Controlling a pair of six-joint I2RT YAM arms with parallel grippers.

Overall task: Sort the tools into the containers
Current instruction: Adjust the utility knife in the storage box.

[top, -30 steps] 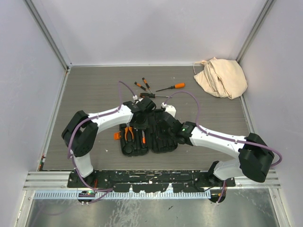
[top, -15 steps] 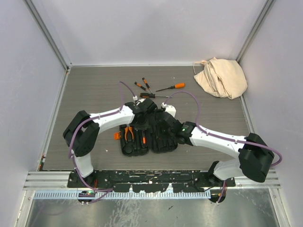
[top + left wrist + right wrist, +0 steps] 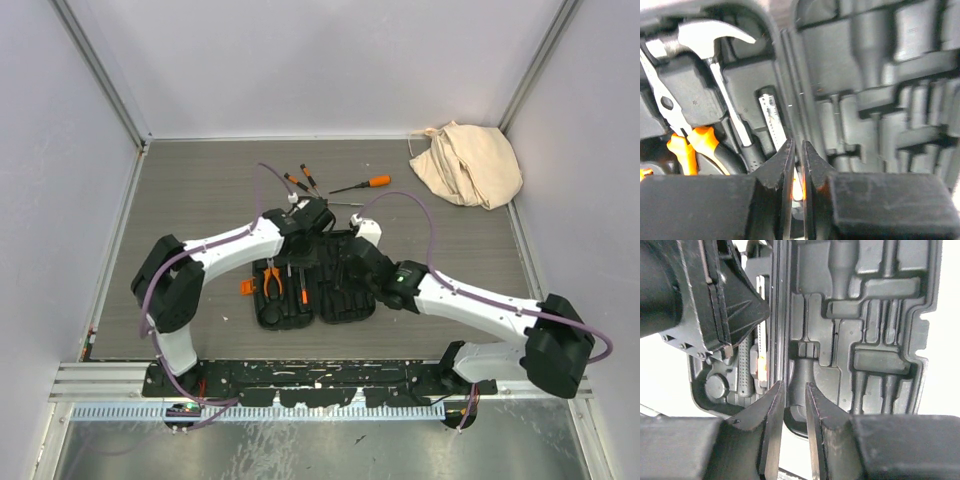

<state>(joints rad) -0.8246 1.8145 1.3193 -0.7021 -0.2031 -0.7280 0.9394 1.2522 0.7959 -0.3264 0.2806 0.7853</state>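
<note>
The black tool case (image 3: 345,300) lies open at the table's middle, its orange latch (image 3: 245,287) on the left. Its left half holds orange-handled pliers (image 3: 272,280), also seen in the left wrist view (image 3: 685,145), a hammer (image 3: 710,37) and a slim tool with an orange mark (image 3: 760,365). My left gripper (image 3: 305,232) hovers over the far end of the case, near the hinge, jaws nearly touching (image 3: 796,145). My right gripper (image 3: 360,252) is over the right half's empty slots (image 3: 875,315), jaws a narrow gap apart (image 3: 795,385), nothing seen between them.
Loose tools lie beyond the case: an orange-handled screwdriver (image 3: 362,184), two small screwdrivers (image 3: 296,183) and a dark tool (image 3: 325,203). A beige cloth bag (image 3: 467,163) sits in the far right corner. Walls enclose the table on three sides.
My left gripper has risen slightly, staying over the case near the hinge. My right arm has stretched out, its elbow swinging right; the gripper stays over the case.
</note>
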